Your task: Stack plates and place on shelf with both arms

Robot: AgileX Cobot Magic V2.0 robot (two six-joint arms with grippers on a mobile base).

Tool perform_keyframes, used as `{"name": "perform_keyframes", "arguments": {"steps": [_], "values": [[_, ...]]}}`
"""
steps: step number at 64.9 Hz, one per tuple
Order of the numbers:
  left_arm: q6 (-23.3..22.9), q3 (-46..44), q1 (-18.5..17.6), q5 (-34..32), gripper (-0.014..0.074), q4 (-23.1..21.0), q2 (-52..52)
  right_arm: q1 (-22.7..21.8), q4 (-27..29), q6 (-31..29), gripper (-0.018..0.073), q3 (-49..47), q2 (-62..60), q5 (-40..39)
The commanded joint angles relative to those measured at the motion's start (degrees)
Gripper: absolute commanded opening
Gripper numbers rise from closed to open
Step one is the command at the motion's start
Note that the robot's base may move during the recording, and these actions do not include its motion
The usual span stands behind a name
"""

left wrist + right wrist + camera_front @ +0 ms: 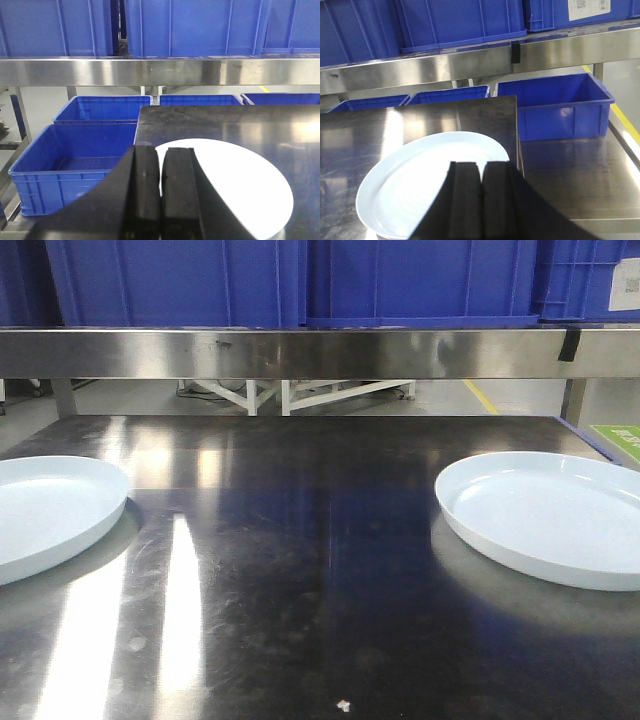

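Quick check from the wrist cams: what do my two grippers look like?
Both alike: the left gripper and right gripper are matte black, each with two broad, flat, square-tipped fingers on a flaring black body. No cables or markings show.

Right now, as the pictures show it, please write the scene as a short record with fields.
left plate: flat on the table, near its left edge
right plate: flat on the table, right side, apart from the other
stacked: not yet
left fingers: closed together, empty, pointed toward the left plate
right fingers: closed together, empty, pointed toward the right plate
shelf: steel, behind the table and higher, carrying blue crates
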Motion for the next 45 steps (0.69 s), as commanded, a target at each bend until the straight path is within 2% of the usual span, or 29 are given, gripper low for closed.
{"name": "perform_keyframes", "arguments": {"steps": [1,10,15,21,38,45], "values": [[-0.3,0.1,-0.4,-4.9,0.0085,-0.3,-1.0,-0.3,0.0,-0.4,0.0018,0.0,-1.1,-4.7],[-0.3,-1.3,-0.4,-4.3,0.0085,0.1,-0.5,-0.3,0.0,-0.4,0.0018,0.0,-1.1,-4.7],[-0.3,-6.2,-0.4,0.3,0.0085,0.0,2.5,-0.3,0.0,-0.4,0.0018,0.0,-1.1,-4.7],[-0.3,-16.4,-0.4,8.2,0.0085,0.1,10.0,-0.3,0.0,-0.4,0.0018,0.0,-1.1,-4.7],[-0.3,-51.4,-0.4,34.1,0.0085,5.7,38.9,-0.3,0.0,-0.4,0.0018,0.0,-1.1,-4.7],[0.0,-58.6,-0.4,42.2,0.0085,6.2,47.1,-0.3,0.0,-0.4,0.0018,0.0,-1.1,-4.7]]}}
